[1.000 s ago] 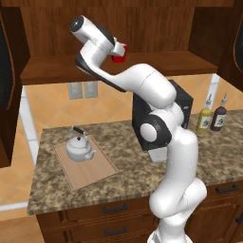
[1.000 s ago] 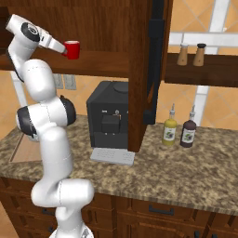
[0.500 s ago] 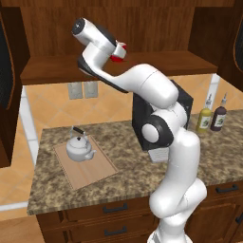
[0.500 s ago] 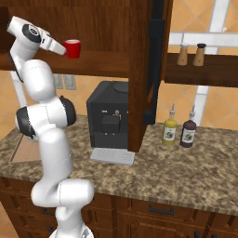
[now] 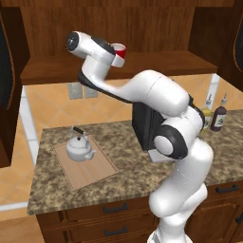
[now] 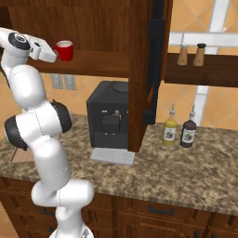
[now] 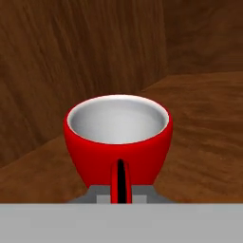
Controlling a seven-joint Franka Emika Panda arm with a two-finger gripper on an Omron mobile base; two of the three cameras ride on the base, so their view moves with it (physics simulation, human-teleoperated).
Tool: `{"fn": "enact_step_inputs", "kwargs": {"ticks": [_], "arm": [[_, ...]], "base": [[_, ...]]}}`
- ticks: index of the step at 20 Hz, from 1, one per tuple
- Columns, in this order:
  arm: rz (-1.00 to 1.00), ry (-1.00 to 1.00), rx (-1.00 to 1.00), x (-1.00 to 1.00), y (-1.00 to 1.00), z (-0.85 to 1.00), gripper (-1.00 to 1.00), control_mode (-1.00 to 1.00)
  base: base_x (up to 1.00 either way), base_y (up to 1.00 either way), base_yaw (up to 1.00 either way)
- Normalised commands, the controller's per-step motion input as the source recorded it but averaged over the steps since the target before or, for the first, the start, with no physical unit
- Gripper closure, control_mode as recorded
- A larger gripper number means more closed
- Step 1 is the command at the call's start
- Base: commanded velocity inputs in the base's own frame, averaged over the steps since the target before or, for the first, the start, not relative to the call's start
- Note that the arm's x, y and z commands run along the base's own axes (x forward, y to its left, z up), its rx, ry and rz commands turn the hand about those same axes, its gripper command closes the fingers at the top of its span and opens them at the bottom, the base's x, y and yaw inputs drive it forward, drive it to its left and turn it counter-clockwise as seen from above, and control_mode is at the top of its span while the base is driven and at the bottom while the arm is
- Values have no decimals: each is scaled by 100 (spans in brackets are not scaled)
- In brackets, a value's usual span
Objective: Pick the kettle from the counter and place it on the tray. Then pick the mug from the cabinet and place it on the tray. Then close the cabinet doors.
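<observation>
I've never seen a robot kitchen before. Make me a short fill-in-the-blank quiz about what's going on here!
1. The kettle sits on the wooden ____.
2. The robot's fingers are closed on the handle of the red ____.
3. The mug is held above the shelf of the ____.
4. Two bottles stand on the counter beside the black ____ machine.

Missing words: tray; mug; cabinet; coffee

Two rear base views share cabinet shelf, hand view close on mug

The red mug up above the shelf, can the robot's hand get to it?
Yes, it looks so. The gripper is already at the mug held above the cabinet shelf, apparently shut on its handle, with nothing between them.
</observation>
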Motion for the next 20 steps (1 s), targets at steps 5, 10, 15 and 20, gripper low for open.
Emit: {"fn": "enact_step_inputs", "kwargs": {"ticks": [5, 10, 15, 20], "arm": [[16, 0, -1, -100, 2, 18, 100, -100], [40, 0, -3, -100, 5, 1, 100, -100], [66, 0, -4, -100, 0, -4, 100, -100], [77, 1, -4, -98, 0, -23, 100, -100]], "base": [[0, 0, 0], [0, 0, 0], [0, 0, 0], [0, 0, 0]]}}
